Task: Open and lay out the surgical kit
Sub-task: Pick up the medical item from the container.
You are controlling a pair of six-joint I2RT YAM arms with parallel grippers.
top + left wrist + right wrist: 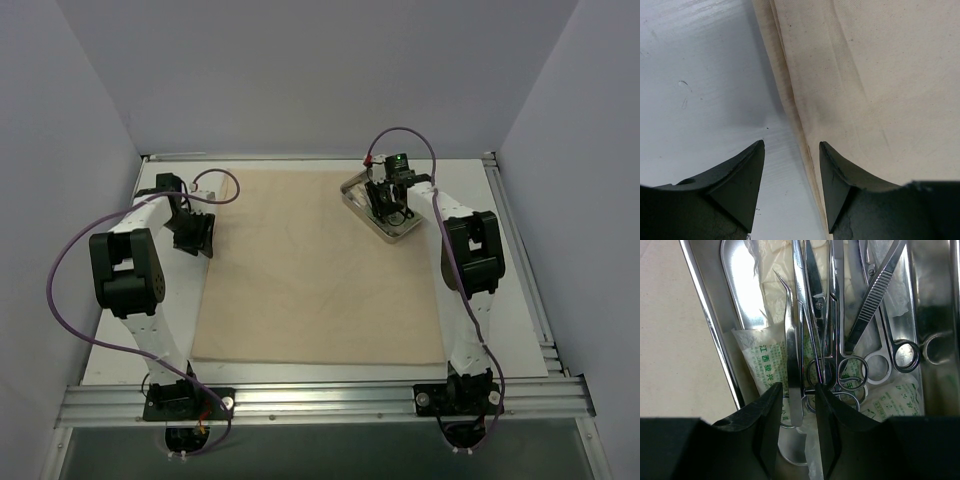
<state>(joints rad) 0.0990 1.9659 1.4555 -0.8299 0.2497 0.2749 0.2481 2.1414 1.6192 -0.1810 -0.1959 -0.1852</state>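
Note:
The beige cloth wrap (300, 270) lies spread flat on the table. The shiny steel tray (402, 233) sits on its far right corner. In the right wrist view the tray (710, 325) holds curved thin tweezers (791, 355), several scissor-handled forceps (852, 367), serrated tweezers (875, 295) and green-printed packets (757, 357). My right gripper (386, 205) (796, 390) is down in the tray, its jaws narrowly open astride the curved tweezers' handle end, small gaps showing on both sides. My left gripper (193, 233) (791, 150) is open and empty, straddling the cloth's left edge (790, 100).
Bare white table (700, 75) lies left of the cloth. A metal frame rail (320, 402) runs along the near edge with both arm bases on it. White walls close in the left, right and far sides. Purple cables loop off both arms.

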